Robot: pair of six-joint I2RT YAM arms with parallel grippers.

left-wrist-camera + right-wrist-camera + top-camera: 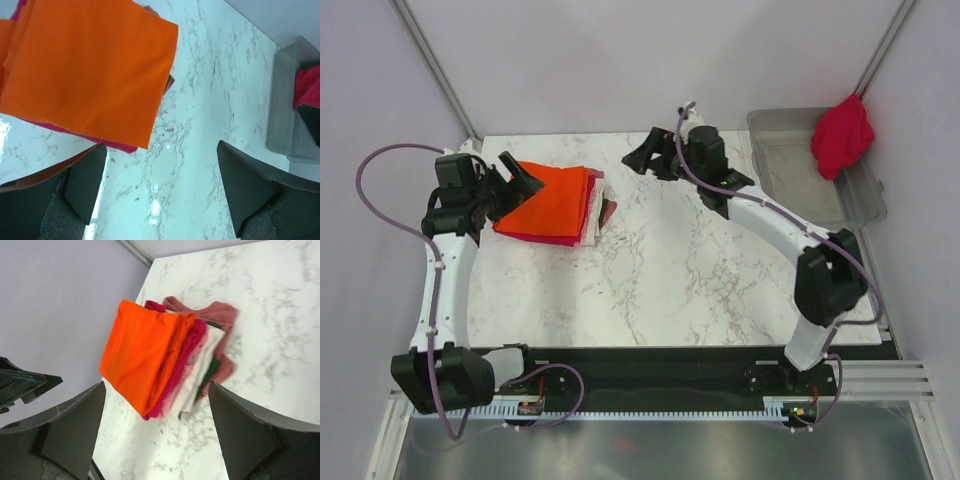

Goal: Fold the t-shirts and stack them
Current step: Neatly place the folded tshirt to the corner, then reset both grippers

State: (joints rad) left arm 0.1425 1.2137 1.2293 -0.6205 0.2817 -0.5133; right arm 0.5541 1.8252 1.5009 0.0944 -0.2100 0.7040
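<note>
A stack of folded t-shirts (552, 207) lies at the table's far left, with the bright orange one (545, 200) on top. Under the orange shirt (142, 352) I see crimson-magenta (186, 347), pale pink and other layers. My left gripper (523, 172) hangs open at the stack's left edge with nothing in it. In the left wrist view the orange shirt (85, 65) lies just beyond the left gripper (161, 150). My right gripper (642, 155) is open and empty, to the right of the stack, facing it (157, 390). One crimson shirt (842, 135) hangs crumpled over the bin's rim.
A clear grey plastic bin (800, 170) stands at the table's far right, also seen in the left wrist view (285, 105). White marble tabletop (680, 270) stretches between the stack and the bin. Grey walls close in on the left and the back.
</note>
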